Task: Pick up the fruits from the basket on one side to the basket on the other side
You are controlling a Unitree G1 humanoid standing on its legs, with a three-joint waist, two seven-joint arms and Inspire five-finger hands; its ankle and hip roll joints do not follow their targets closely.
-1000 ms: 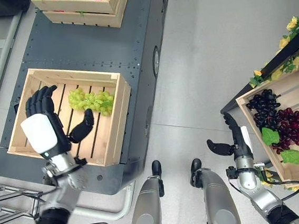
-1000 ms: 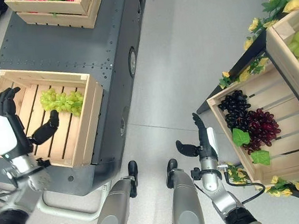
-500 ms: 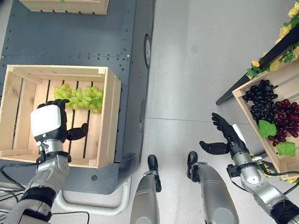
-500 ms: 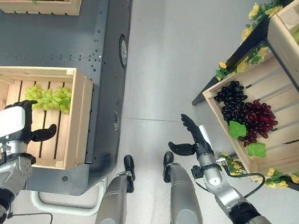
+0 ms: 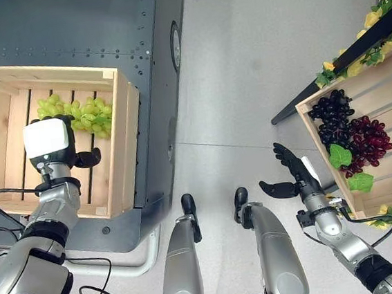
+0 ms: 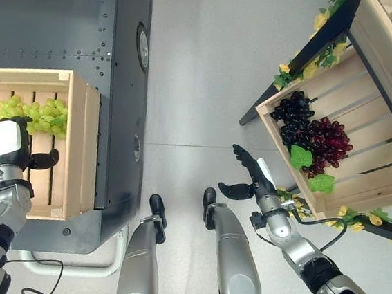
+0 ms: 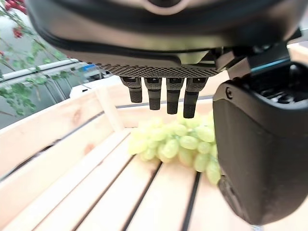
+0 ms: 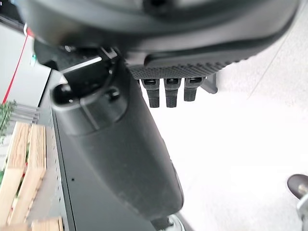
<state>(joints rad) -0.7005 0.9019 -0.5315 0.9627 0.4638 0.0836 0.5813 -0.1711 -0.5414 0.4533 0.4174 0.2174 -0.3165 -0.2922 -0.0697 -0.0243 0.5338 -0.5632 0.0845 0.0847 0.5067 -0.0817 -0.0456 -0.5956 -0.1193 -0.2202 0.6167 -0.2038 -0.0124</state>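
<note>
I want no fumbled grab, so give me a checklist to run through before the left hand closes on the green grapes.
1. Left hand is over the crate, beside the green grapes: ok.
2. Left fingers are at the near edge of the bunch, not yet round it: ok.
3. Thumb stands apart from the fingers, leaving a gap for the bunch: ok.
4. Fingers touching the grapes: cannot tell.
5. Right hand is open over the floor and holds nothing: ok.
6. Room in the right crate beside the dark grapes: ok.

crate (image 5: 123, 147) — pale rough wood | platform (image 5: 101, 24) — matt riveted metal
</note>
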